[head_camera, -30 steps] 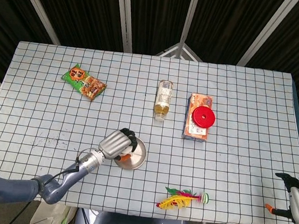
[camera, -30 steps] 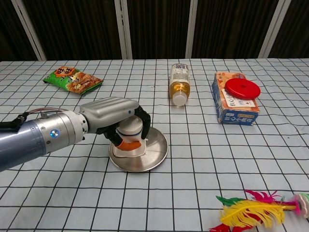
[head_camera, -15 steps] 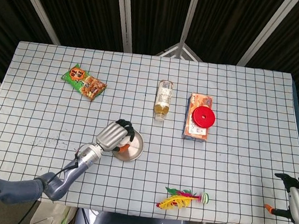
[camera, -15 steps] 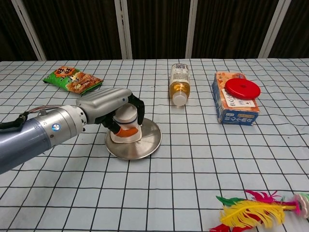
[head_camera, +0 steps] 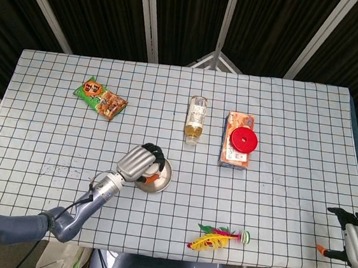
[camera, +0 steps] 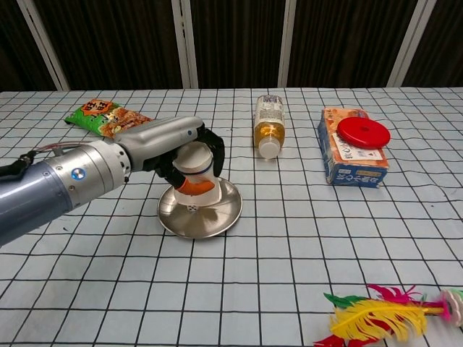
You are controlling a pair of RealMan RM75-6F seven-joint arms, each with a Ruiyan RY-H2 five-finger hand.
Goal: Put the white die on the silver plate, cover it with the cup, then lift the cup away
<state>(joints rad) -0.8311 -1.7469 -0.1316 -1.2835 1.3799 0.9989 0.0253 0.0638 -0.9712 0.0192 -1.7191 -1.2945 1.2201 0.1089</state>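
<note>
White die sitting uncovered on silver plate, near table centre. Cup raised just above it, tilted, grasped by left hand from nine o'clock. Right hand idle at table's four o'clock edge, fingers apart, holding nothing.

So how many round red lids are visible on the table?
1. The red lid lies on top of the orange box, right of the bottle. No other is hidden behind the left hand.
</note>
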